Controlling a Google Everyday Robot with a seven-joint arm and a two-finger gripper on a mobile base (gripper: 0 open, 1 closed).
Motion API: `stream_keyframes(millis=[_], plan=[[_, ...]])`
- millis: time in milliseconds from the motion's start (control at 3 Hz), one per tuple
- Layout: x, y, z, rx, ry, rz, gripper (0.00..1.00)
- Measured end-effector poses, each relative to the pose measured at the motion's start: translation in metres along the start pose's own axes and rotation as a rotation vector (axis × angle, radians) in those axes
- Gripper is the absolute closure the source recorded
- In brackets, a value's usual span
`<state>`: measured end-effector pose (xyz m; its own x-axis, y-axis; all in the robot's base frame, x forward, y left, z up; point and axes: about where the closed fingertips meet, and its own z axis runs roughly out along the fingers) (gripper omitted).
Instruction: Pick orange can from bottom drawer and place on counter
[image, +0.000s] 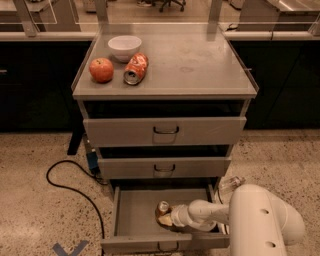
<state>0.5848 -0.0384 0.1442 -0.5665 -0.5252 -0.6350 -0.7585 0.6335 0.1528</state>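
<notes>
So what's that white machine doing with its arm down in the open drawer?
It's a robot fetching a drink can. Its arm reaches into the open bottom drawer, and the gripper at the end is right against a small orange can inside. The can is in the drawer, not yet lifted out. Up on the counter sit an apple, a white bowl and a dented red-and-white can lying on its side.
</notes>
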Motion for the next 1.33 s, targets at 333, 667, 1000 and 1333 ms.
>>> stream_keyframes(millis=[333, 667, 1000, 1333], plan=[[-0.009, 0.001, -0.007, -0.033, 0.008, -0.022, 1.0], [-0.044, 0.001, -0.038, -0.114, 0.028, -0.15, 1.0], [-0.103, -0.002, -0.103, -0.148, -0.015, -0.286, 1.0], [-0.154, -0.009, -0.186, -0.131, -0.068, -0.389, 1.0]])
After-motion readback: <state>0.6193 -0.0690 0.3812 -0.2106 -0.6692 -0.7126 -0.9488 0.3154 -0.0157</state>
